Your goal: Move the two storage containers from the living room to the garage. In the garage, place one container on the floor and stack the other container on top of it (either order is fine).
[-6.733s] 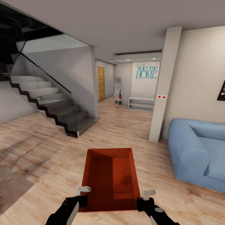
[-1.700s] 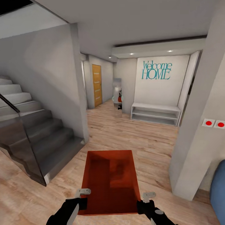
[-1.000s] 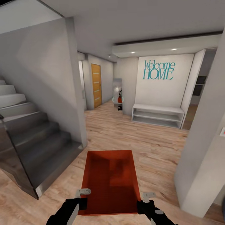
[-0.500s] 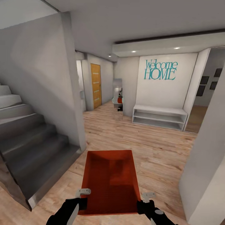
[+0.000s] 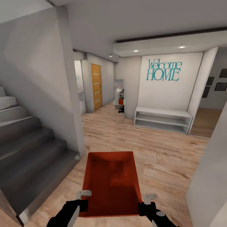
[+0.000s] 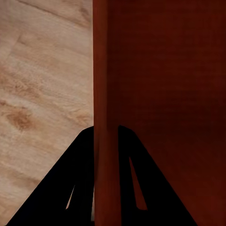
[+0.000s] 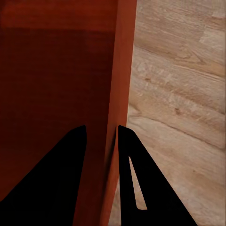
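The rust-red rectangular open-top storage container is carried level in front of the robot, above the light wood plank floor; its long axis points straight ahead toward the hallway, walls plain and smooth; the left gripper pinches its left wall, the right gripper its right wall.

We roll forward past the staircase; the sofa is gone from view, and the Welcome HOME wall looms nearer.
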Tool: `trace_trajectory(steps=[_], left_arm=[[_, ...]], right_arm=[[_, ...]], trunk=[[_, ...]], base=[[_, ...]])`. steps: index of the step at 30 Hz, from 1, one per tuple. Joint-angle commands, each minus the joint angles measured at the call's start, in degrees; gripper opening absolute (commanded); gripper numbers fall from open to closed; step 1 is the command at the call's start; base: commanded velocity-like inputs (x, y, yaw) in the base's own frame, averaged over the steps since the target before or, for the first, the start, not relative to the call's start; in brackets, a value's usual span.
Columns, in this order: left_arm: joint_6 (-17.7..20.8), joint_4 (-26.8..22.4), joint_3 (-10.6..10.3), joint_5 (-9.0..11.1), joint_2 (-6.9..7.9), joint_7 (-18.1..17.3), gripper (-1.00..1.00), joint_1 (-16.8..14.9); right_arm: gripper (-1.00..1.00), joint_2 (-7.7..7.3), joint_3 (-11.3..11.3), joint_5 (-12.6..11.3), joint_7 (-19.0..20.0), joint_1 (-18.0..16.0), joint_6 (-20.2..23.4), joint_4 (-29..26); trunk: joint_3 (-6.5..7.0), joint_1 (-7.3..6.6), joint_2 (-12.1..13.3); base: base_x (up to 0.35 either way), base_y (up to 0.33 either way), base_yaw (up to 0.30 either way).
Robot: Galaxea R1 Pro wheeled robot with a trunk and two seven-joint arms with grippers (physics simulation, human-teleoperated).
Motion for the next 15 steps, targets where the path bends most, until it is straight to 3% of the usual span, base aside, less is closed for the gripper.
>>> trace_trajectory(steps=[1,15], left_arm=[[0.38,-1.62,0.91,-1.51,-0.16,0.30,-1.00,-0.04],[0.38,-1.62,0.89,-1.51,-0.16,0.30,-1.00,-0.04]], right_arm=[[-1.00,0.10,1.08,-0.42,0.04,0.05,-0.06,0.18],[-1.00,0.10,1.08,-0.41,0.04,0.05,-0.06,0.18]], trunk=[[-0.02,0.05,-0.03],[-0.02,0.05,-0.03]], base=[[0.325,0.000,0.000],[0.325,0.000,0.000]])
